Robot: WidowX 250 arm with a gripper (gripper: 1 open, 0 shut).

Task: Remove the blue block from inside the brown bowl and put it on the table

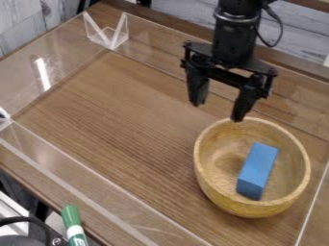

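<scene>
The blue block (259, 170) lies inside the brown bowl (213, 173), which sits at the right front of the table (115, 115). My gripper (220, 103) hangs pointing down just beyond the bowl's far rim, above the wood. Its two dark fingers (198, 90) are spread apart with nothing between them, so it is open. The block is untouched and fully visible.
Low clear acrylic walls (77, 183) run along the table edges, with a folded clear piece (106, 31) at the back left. A green marker (75, 227) lies outside the front wall at the lower left.
</scene>
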